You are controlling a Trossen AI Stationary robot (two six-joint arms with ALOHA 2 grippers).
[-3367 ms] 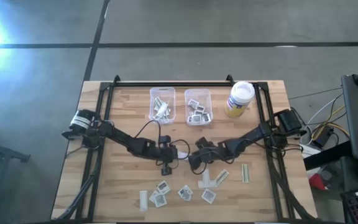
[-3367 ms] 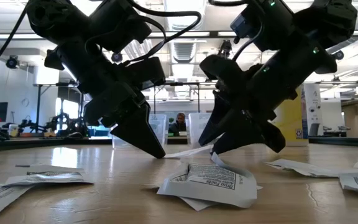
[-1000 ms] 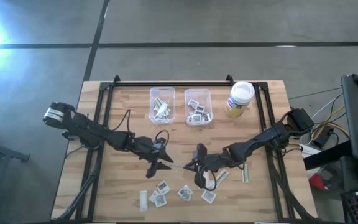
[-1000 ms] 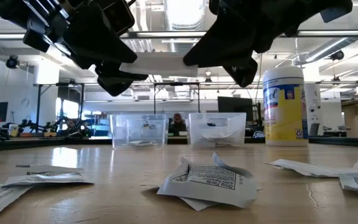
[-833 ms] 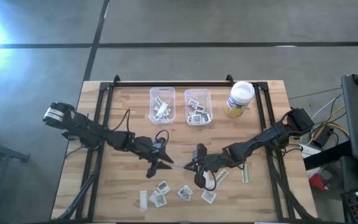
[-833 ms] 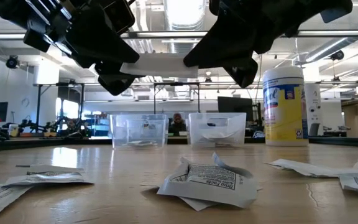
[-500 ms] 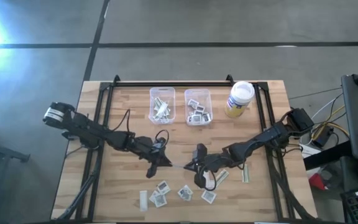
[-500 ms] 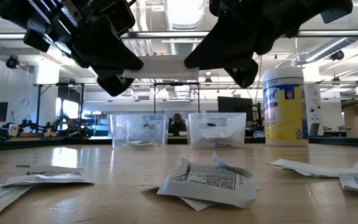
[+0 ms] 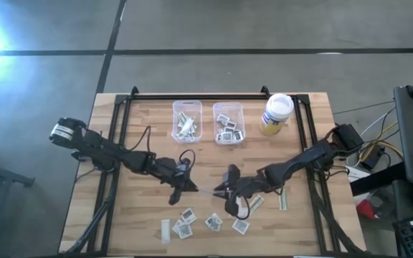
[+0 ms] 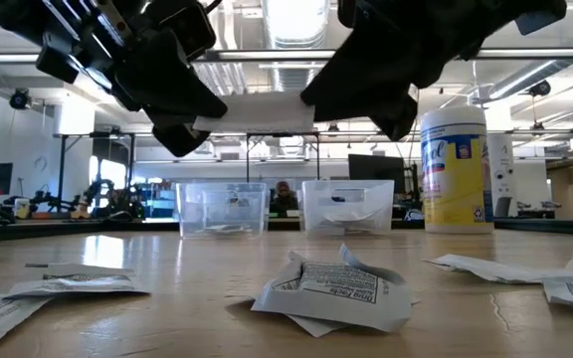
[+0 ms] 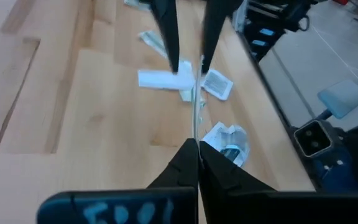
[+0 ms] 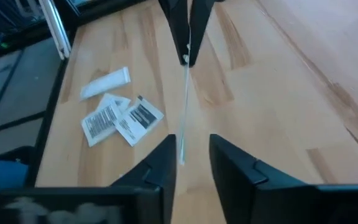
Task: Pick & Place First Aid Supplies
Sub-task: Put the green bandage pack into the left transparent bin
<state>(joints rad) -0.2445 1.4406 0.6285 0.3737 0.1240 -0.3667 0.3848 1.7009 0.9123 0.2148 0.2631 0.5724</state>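
One long pale paper strip packet [image 10: 255, 109] hung mid-frame above the bench [image 9: 149, 222], the left hand [image 9: 190, 188] clamped on one end. The right hand [image 9: 219, 191] stood apart around the other. Light, floppy and thin, it probably wanted an end pinch.

Overhead, tabletop-level and two close wrist views, all sharing the table [image 9: 142, 122] centre.
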